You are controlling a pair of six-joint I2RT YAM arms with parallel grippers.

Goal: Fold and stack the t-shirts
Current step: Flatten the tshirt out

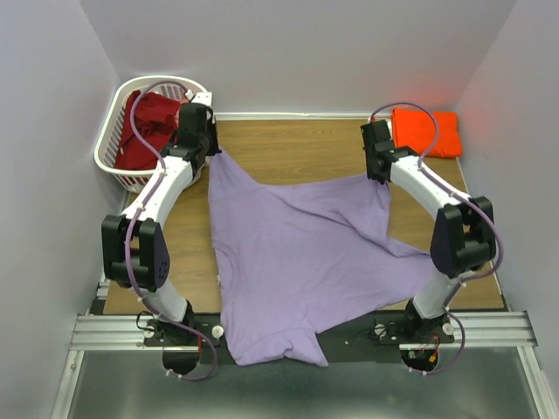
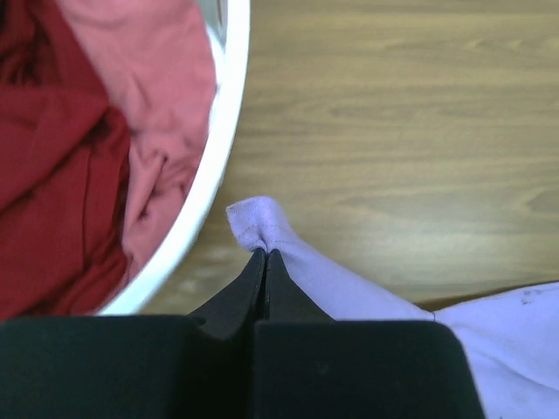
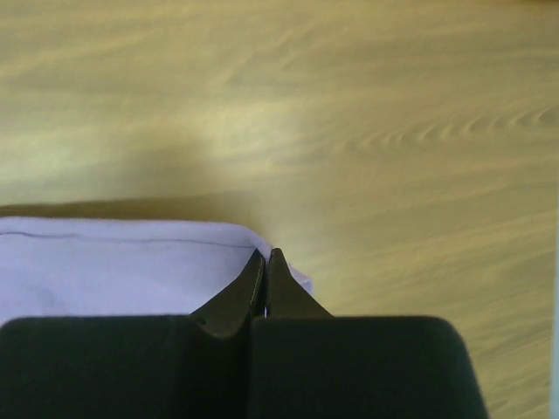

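A robot lab cell: plain white walls (image 1: 306, 52) box in a wooden table (image 1: 297, 144) fronted by an aluminium rail (image 1: 105, 330).

Four t-shirts (image 1: 297, 253), one laundry basket (image 1: 106, 144), two grippers (image 2: 265, 253)

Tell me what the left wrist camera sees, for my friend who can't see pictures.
The left gripper is pinched shut on a corner of the lavender t-shirt, well above the wooden table. At the left, a white laundry basket holds a dark red t-shirt and a pink t-shirt.
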